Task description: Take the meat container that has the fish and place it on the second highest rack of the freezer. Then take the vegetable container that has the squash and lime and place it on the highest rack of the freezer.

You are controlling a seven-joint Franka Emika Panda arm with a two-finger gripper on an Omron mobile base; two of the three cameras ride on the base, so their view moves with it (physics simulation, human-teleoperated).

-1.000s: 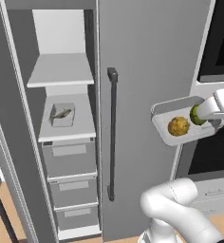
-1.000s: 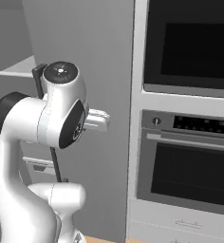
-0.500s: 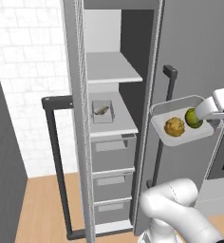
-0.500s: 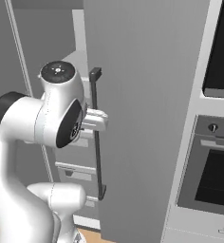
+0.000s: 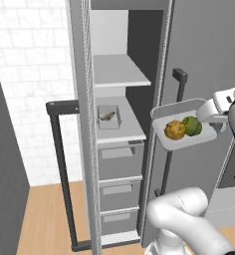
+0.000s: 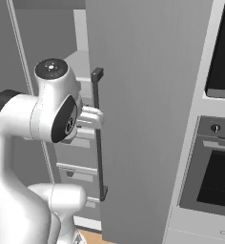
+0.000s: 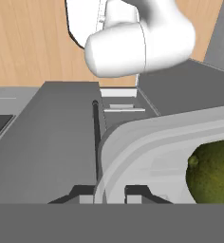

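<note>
The vegetable container (image 5: 183, 130) is a shallow, pale grey tray with rounded corners, held up in the air in front of the closed right door of the freezer (image 5: 134, 119), roughly level and just right of the open compartment. Inside it lie a knobbly yellow squash (image 5: 175, 129) and a dark green lime (image 5: 191, 125), touching side by side, the lime nearer the claw (image 7: 109, 193), whose tips pinch the tray's rim. The meat container (image 5: 108, 117), a small clear box with a brownish fish (image 5: 107, 116) in it, rests on the second highest rack (image 5: 124, 130). The highest rack (image 5: 120, 74) sits above it.
</note>
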